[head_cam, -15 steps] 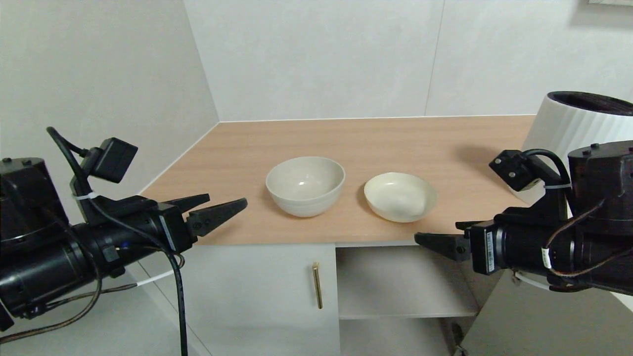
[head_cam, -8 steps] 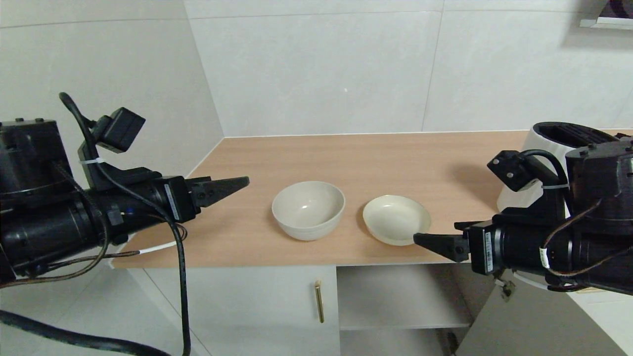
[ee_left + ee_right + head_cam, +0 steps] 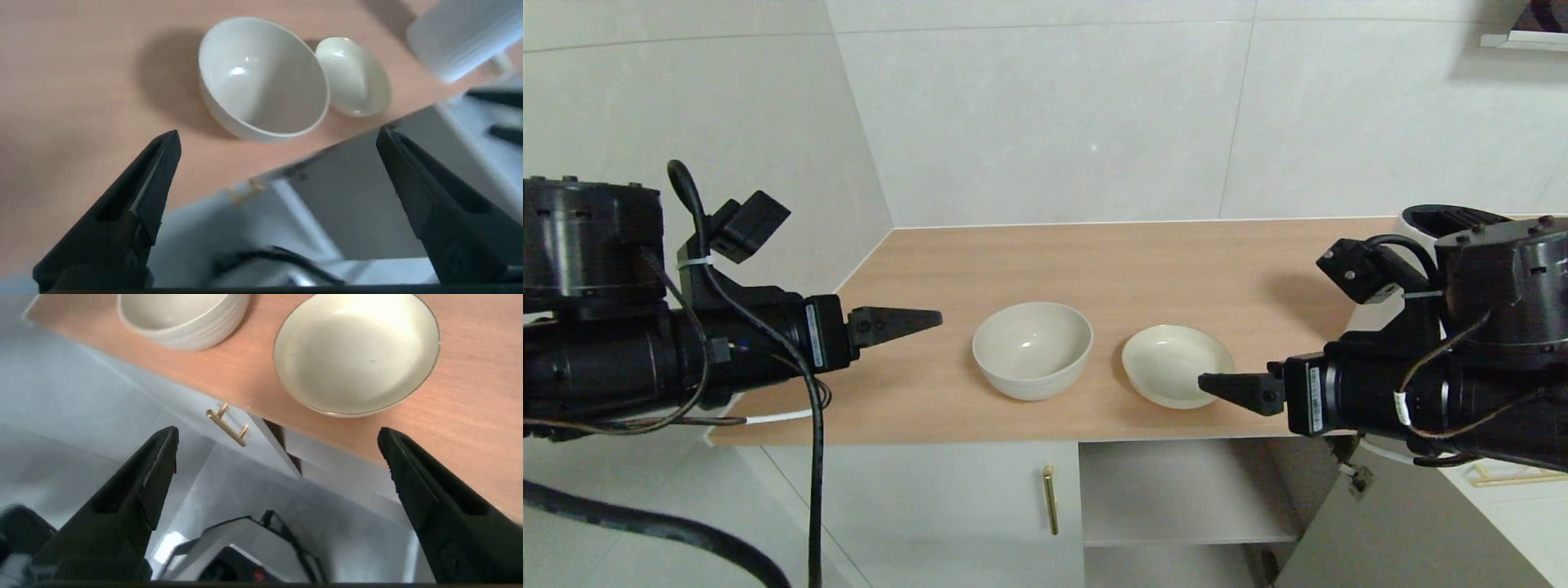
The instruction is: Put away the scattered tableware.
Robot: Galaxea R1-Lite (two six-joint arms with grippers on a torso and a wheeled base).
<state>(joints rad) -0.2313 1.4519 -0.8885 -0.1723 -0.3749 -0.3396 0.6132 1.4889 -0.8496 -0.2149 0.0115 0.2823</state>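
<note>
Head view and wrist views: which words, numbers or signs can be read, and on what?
No text can be read.
Left sticker, behind the left gripper: print too small to read.
Right sticker, behind the right gripper: too small too.
The deep bowl and the shallow bowl: no print.

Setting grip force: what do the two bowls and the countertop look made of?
Deep bowl: likely glazed ceramic, off-white, with a glossy highlight inside. Shallow bowl: probably the same, cream, smooth sheen. Countertop: wood-grain surface, matte, possibly laminate.

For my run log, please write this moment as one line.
left tool: open, beside deep bowl | right tool: open, near shallow bowl | both bowls upright on counter, not held
</note>
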